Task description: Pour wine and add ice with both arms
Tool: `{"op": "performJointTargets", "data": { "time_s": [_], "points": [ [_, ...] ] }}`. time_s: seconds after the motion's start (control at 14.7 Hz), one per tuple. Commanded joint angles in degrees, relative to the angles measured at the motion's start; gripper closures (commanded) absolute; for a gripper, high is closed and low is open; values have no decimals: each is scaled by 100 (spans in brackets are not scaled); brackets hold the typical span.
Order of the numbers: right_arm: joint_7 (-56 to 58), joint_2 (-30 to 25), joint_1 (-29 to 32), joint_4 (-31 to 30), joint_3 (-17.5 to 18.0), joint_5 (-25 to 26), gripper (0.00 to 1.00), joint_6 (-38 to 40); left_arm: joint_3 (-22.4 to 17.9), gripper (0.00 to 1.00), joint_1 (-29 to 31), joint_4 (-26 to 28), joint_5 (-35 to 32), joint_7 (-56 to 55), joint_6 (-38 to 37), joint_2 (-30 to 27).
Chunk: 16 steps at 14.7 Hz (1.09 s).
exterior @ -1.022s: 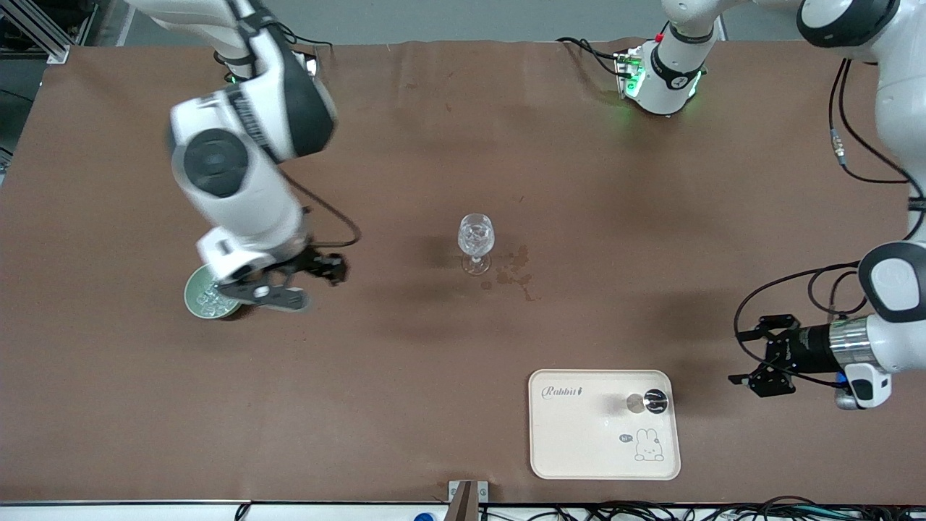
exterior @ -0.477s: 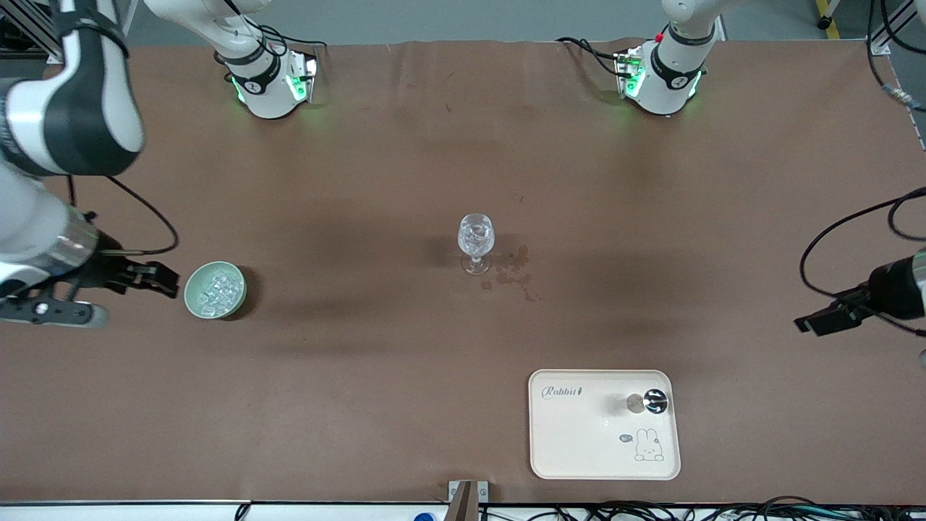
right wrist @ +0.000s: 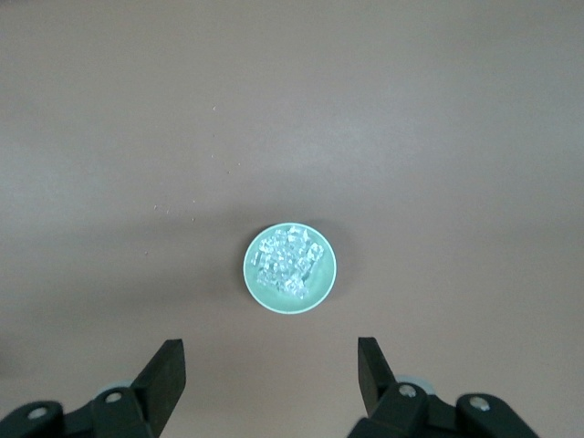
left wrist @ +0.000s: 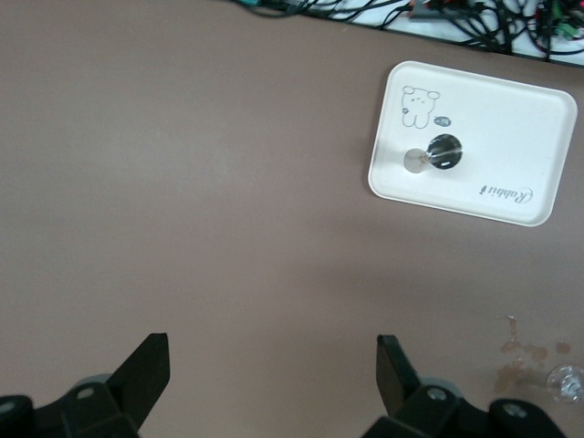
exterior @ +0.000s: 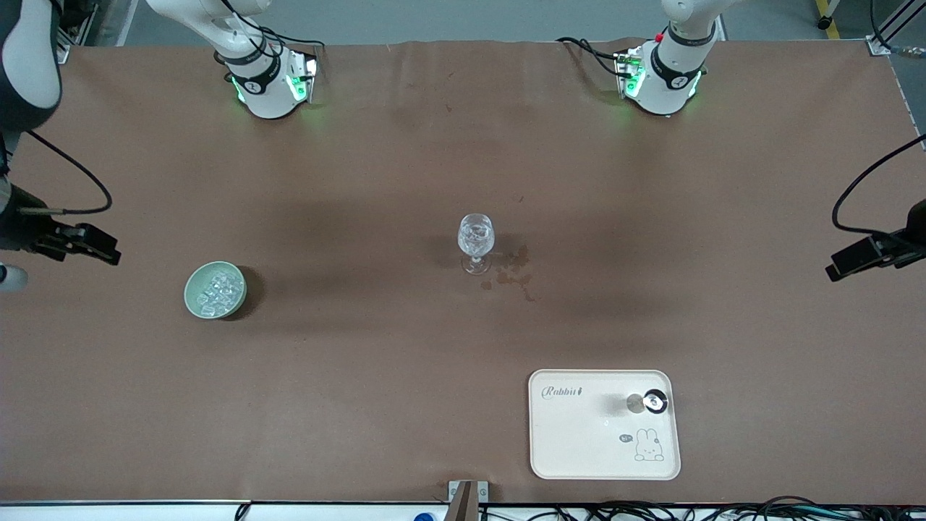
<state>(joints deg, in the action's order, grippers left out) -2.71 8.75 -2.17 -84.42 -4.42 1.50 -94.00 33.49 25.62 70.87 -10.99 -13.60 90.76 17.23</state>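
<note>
A clear wine glass [exterior: 475,242] stands at the table's middle, with glistening contents in its bowl; it also shows at the edge of the left wrist view [left wrist: 569,382]. The ice [exterior: 217,289] is heaped in a pale green bowl [exterior: 189,297] toward the right arm's end. My right gripper [exterior: 81,244] is open and empty, up at that end of the table; its wrist view looks down on the bowl [right wrist: 254,283] and the ice [right wrist: 290,258] past its gripper [right wrist: 269,365]. My left gripper [exterior: 861,258] is open and empty at the left arm's end, also seen in its wrist view [left wrist: 271,360].
A cream tray [exterior: 579,441] with a rabbit drawing lies near the front camera's edge, holding a small silver and black object [exterior: 646,402]; both show in the left wrist view, tray [left wrist: 520,128] and object [left wrist: 436,155]. Dark stains [exterior: 514,271] mark the cloth beside the glass.
Both arms have drawn back to their ends of the table. The right gripper has left the spot over the ice bowl; the left gripper has moved away from the tray.
</note>
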Motion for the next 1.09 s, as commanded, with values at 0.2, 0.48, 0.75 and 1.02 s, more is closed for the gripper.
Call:
{"op": "performJointTargets", "data": {
  "time_s": [0.2,0.48,0.75,1.02],
  "points": [
    [69,-1111,112,-1049,135,61,15,-48,-1226,0,-933,1373,734,682,-14,-1544],
    [410,-1121,217,-805,108,52,12,-31,-2460,0,-2217,2272,1055,947,-5,-2372],
    [579,-1069,358,-506,108,-10,10,-13,-2689,0,-2613,2800,984,903,21,-2847],
    [587,-639,376,205,117,-27,10,600,-2743,0,-2588,2678,993,982,-5,-2795]
  ]
}}
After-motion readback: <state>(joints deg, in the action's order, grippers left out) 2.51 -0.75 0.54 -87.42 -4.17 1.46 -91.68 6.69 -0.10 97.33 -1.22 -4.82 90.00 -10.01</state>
